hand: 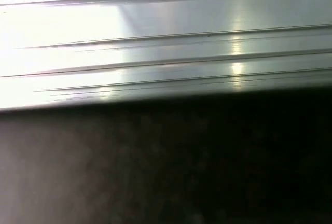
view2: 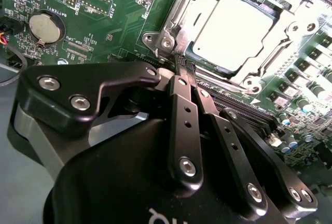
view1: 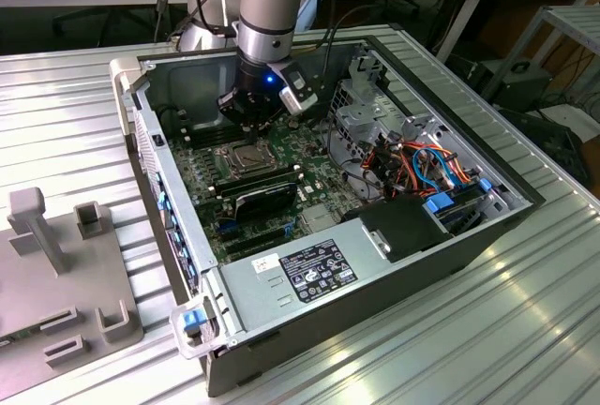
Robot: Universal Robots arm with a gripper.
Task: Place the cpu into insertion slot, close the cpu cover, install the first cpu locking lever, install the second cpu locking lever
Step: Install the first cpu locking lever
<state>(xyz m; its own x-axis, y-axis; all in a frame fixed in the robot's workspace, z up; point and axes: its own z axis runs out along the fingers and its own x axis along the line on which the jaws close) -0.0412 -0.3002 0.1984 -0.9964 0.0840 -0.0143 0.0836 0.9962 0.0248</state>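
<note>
The cpu [view2: 236, 27] lies flat in the insertion slot [view2: 155, 40] of the green motherboard, its silvery top glaring bright. The cpu cover [view2: 290, 29] is down around it as a metal frame. My gripper [view2: 176, 73] hangs just beside one corner of the slot, its black fingers [view2: 182, 110] drawn together with nothing seen between them. In the exterior view the gripper [view1: 242, 131] stands upright inside the open computer case, right behind the slot [view1: 225, 163] and the cpu [view1: 244, 155]. I cannot make out how the locking levers stand.
A coin battery [view2: 45, 27] sits on the board near the gripper. In front of the slot are a black card [view1: 265, 197] and the power supply [view1: 319, 269], and to its right are coloured cables [view1: 427, 166]. A grey fixture [view1: 56, 264] rests on the ribbed metal table [hand: 166, 42].
</note>
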